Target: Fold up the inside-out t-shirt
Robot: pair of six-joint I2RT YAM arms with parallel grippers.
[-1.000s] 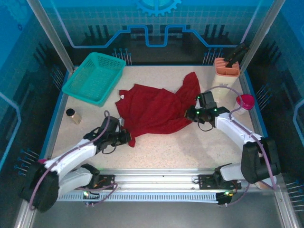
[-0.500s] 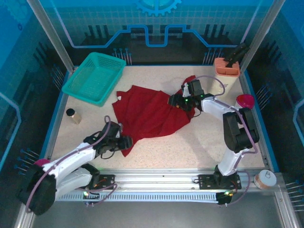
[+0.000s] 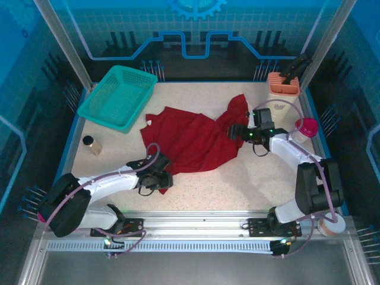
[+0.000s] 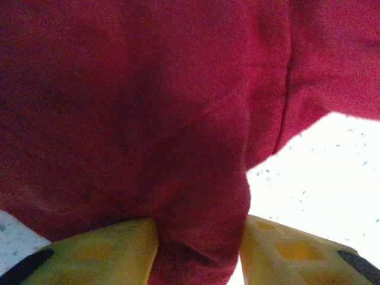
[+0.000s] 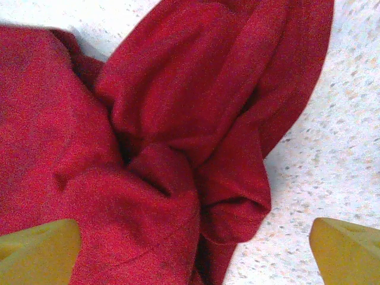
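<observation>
The inside-out t-shirt point(image 3: 190, 139) lies crumpled on the table point(image 3: 249, 178), not yet spread flat, so the work looks to be at the flattening stage before any fold. The left gripper point(image 3: 161, 178) is closing on a bunched fold of the near hem between its fingers point(image 4: 95, 249). The right gripper point(image 3: 236, 132) stands wide open, with a twisted sleeve or corner just ahead of it and nothing held. Next, it probably needs to close on that bunch so that both arms can draw the cloth taut.

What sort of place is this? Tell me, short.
Likely a robot lab test cell: aluminium frame with blue panels around the table, two arms bolted to a rail, a teal basket and red t-shirt as props.
</observation>
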